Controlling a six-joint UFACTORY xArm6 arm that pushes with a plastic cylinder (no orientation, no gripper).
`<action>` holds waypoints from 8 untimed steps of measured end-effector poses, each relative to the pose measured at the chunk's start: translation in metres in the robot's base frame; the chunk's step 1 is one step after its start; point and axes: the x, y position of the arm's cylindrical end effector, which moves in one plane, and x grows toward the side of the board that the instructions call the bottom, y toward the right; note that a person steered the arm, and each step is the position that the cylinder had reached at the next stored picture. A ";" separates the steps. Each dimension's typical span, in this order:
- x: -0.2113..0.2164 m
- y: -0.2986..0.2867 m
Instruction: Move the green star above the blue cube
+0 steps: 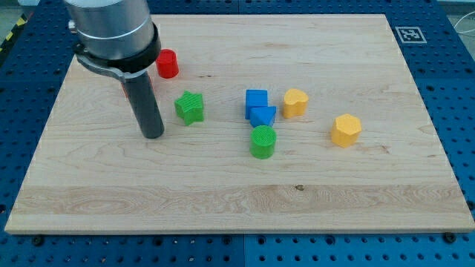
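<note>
Camera view shows my tip (152, 136), a bare rod without fingers, just left of the green star (190, 107) on the bench (223, 200). Blue cube (256, 99) sits right of it. Pushing off-centre could spin the star into the cube. Only a fiducial tag (410, 33); no legible writing.

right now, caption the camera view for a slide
My tip rests left of the green star; the blue cube sits farther right.
</note>
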 end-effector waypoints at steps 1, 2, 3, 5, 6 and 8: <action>-0.013 0.013; -0.028 0.025; -0.041 0.036; -0.056 0.055; -0.062 0.064; -0.071 0.081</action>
